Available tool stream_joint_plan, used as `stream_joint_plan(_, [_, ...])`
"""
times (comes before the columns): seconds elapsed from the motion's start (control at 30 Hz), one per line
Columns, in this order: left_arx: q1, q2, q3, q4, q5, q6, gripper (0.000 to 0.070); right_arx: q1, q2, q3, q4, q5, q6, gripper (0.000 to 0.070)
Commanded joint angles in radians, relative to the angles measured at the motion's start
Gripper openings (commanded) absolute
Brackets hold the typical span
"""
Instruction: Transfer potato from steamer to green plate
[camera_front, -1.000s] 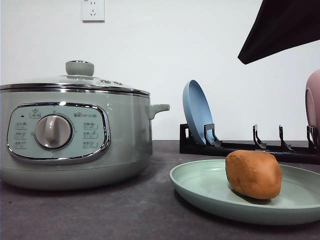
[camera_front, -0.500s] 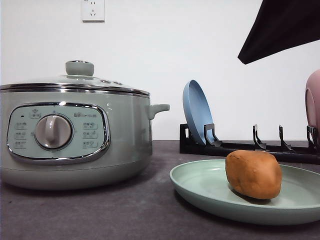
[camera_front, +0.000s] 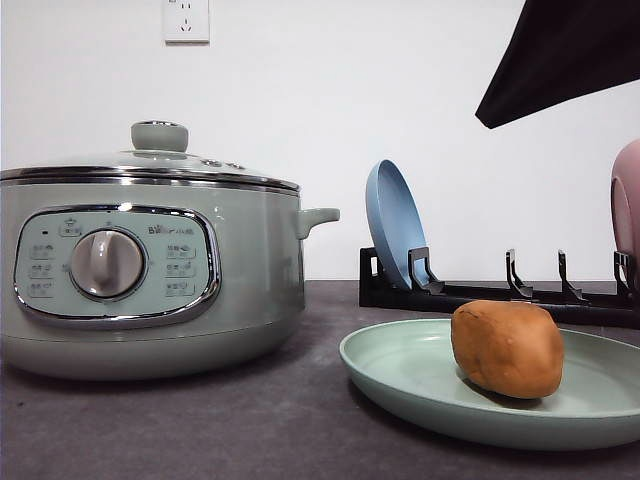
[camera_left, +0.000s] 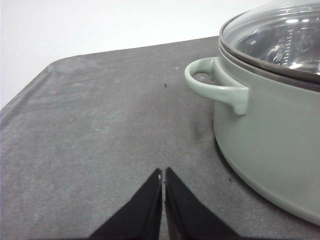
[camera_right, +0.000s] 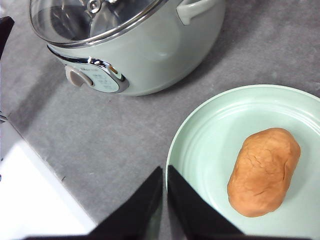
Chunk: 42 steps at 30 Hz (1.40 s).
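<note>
The orange-brown potato (camera_front: 507, 349) (camera_right: 264, 171) lies on the green plate (camera_front: 400, 365) (camera_right: 210, 130) at the front right of the table. The sage-green steamer (camera_front: 150, 270) (camera_right: 145, 55) (camera_left: 270, 125) stands at the left with its glass lid on. My right gripper (camera_right: 165, 172) is shut and empty, high above the table beside the plate's rim; part of that arm (camera_front: 560, 55) shows dark at the upper right of the front view. My left gripper (camera_left: 163, 174) is shut and empty, low over bare table beside the steamer's side handle (camera_left: 215, 85).
A black dish rack (camera_front: 500, 295) at the back right holds a blue plate (camera_front: 395, 225) upright and a pink plate (camera_front: 627, 205) at the right edge. The table's edge (camera_right: 35, 150) runs beyond the steamer's dial side. Grey tabletop (camera_front: 250, 420) lies between steamer and plate.
</note>
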<state>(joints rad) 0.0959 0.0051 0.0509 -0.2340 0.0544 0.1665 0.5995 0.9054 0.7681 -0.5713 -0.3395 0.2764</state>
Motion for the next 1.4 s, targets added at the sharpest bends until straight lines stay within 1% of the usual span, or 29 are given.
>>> stream_joint_plan(0.0, [0.002, -0.002, -0.007, -0.032, 0.002, -0.003, 0.0001, 0.006, 0.007, 0.016, 0.009, -0.001, -0.008, 0.0004])
stream_joint_plan(0.47, [0.002, -0.002, -0.007, -0.032, 0.002, -0.003, 0.0001, 0.007, 0.006, 0.016, 0.009, -0.001, -0.008, 0.0004])
stream_joint_plan(0.5, [0.002, -0.002, -0.007, -0.032, 0.002, -0.003, 0.0001, 0.005, 0.002, 0.016, 0.009, 0.001, -0.012, 0.0004])
stream_joint_plan(0.53, [0.002, -0.002, -0.007, -0.032, 0.002, -0.003, 0.0001, -0.004, -0.006, 0.016, 0.010, 0.017, -0.035, 0.0004])
stream_joint_plan(0.6, [0.002, -0.002, -0.007, -0.032, 0.002, -0.003, 0.0001, -0.037, -0.035, 0.015, 0.020, 0.084, -0.091, 0.0004])
stream_joint_plan(0.67, [0.002, -0.002, -0.007, -0.033, 0.002, -0.003, 0.0001, -0.081, -0.073, 0.007, 0.063, 0.140, -0.111, 0.0004])
stream_joint_plan(0.7, [0.002, -0.002, -0.007, -0.033, 0.002, -0.003, 0.0001, -0.110, -0.100, -0.005, 0.100, 0.154, -0.119, 0.0003])
stream_joint_plan(0.87, [0.002, -0.002, -0.007, -0.033, 0.002, -0.003, 0.0001, -0.294, -0.259, -0.114, 0.287, 0.159, -0.160, 0.0004])
stream_joint_plan(0.97, [0.002, -0.002, -0.007, -0.033, 0.002, -0.003, 0.0001, -0.411, -0.364, -0.225, 0.403, 0.159, -0.185, 0.0003])
stream_joint_plan(1.07, [0.002, -0.002, -0.007, -0.033, 0.002, -0.003, 0.0001, -0.501, -0.472, -0.346, 0.499, 0.158, -0.187, 0.0004])
stream_joint_plan(1.2, [0.002, -0.002, -0.007, -0.033, 0.002, -0.003, 0.0001, -0.581, -0.596, -0.496, 0.593, 0.160, -0.187, 0.0004])
stream_joint_plan(1.37, [0.002, -0.002, -0.007, -0.033, 0.002, -0.003, 0.0001, -0.627, -0.729, -0.623, 0.603, 0.160, -0.187, 0.0003])
